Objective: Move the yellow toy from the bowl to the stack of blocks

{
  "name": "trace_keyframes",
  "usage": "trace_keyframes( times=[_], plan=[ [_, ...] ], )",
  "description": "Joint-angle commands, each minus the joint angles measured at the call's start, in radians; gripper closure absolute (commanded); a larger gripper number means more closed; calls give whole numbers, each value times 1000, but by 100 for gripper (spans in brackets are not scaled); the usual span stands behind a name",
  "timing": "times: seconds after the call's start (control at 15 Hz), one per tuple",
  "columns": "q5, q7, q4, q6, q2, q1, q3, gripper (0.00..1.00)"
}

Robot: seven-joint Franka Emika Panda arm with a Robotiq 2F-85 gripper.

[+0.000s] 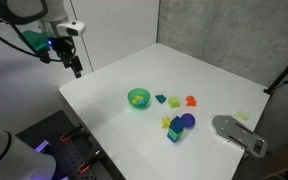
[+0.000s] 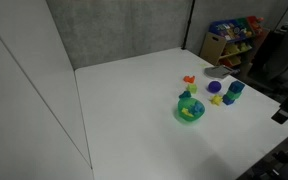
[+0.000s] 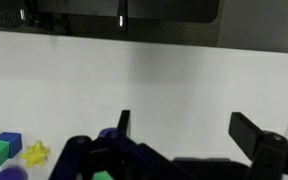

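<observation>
The green bowl [image 1: 138,98] sits near the middle of the white table [image 1: 114,85], with the tiny yellow toy [image 1: 136,100] inside it. Both also show in an exterior view: bowl [image 2: 189,112], toy [image 2: 191,110]. The stack of blocks [image 1: 177,127] is blue and green cubes, and stands in front of the bowl toward the table's near edge. It also shows in an exterior view [image 2: 229,93] and at the wrist view's lower left [image 3: 9,145]. My gripper [image 1: 74,65] hangs open and empty above the table's far left corner, well away from the bowl. Its fingers [image 3: 184,128] frame bare table.
Loose teal [image 1: 161,99], lime [image 1: 174,101] and orange [image 1: 191,100] toys lie in a row beside the bowl. A grey flat object [image 1: 239,135] lies near the table's right corner. A shelf of coloured toys [image 2: 234,40] stands beyond the table. Grey walls are close behind.
</observation>
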Motion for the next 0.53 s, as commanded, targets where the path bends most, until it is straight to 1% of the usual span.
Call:
trace_keyframes(
  times=[0.0, 0.27, 0.47],
  plan=[
    [-1, 0, 1, -2, 0, 0, -1, 0],
    [-1, 0, 1, -2, 0, 0, -1, 0],
    [-19, -3, 39, 5, 36, -7, 6, 0]
  ],
)
